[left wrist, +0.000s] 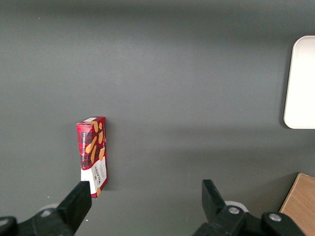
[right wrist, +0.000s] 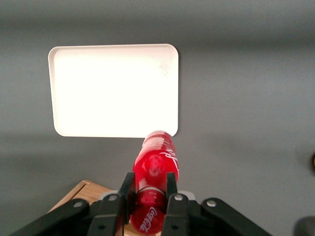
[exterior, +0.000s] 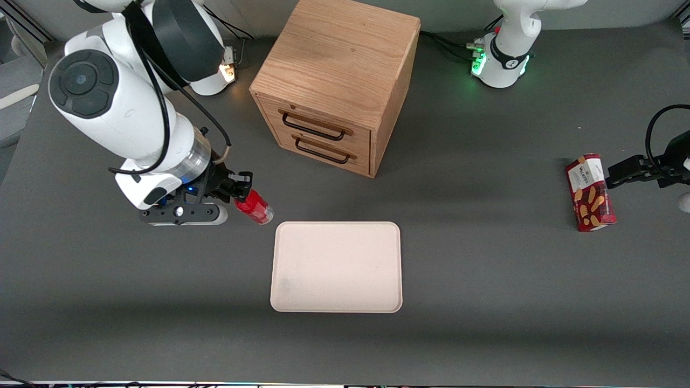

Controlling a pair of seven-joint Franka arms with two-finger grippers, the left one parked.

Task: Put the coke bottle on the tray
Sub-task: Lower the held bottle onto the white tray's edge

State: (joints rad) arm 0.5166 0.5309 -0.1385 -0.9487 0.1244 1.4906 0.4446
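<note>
just one coke bottle (right wrist: pixel 156 162) clamped in the gripper (right wrist: pixel 149 189), near one tray (exterior: pixel 337 267).

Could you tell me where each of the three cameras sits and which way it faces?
Front view: high, facing the robots, looking down on the table; shows the working arm, its claw shut on the coke bottle beside the tray.
Right wrist view: on the working arm, looking past its claw at bottle and tray.
Left wrist view: on the parked arm, above the snack box; shares the tray's edge.
</note>
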